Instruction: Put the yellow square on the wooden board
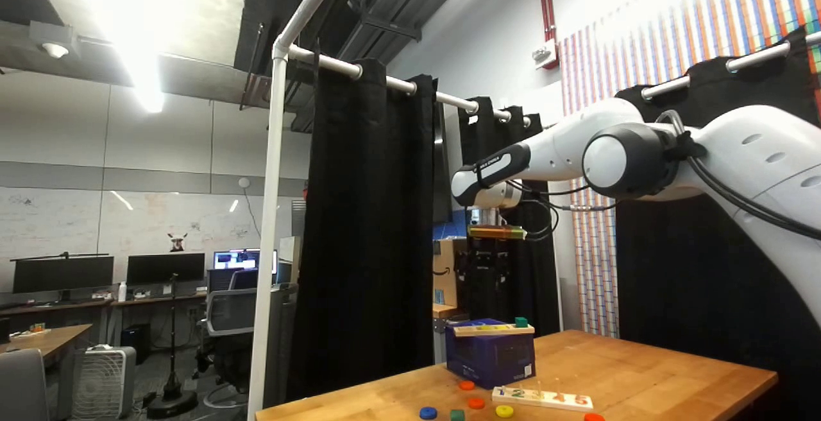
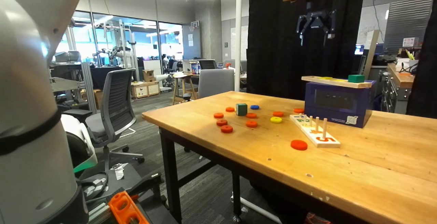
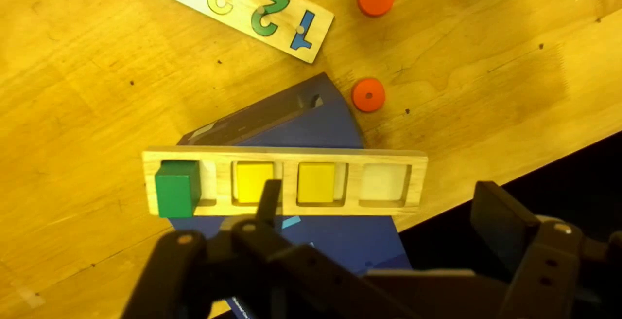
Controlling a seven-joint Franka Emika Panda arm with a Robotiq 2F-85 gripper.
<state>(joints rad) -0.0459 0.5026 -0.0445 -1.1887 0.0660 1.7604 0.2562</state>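
The wooden board (image 3: 291, 151) with a row of square compartments lies on top of a blue box. It also shows in both exterior views (image 1: 484, 330) (image 2: 336, 82). In the wrist view one yellow square (image 3: 254, 178) and another yellow square (image 3: 316, 183) sit in the two middle compartments. A green block (image 3: 176, 190) stands at the left end compartment, partly over its rim. The right end compartment shows its pale bottom. My gripper (image 2: 315, 35) is open with nothing between its fingers, well above the board. In the wrist view its left finger overlaps a corner of one yellow square.
The blue box (image 2: 338, 102) stands on the table (image 2: 385, 155). Beside it is a numbered peg board (image 2: 315, 133). Orange discs (image 2: 299, 144), a yellow disc (image 2: 276, 120), a blue disc (image 2: 255, 107) and another green block (image 2: 241, 109) lie about. Black curtains hang behind.
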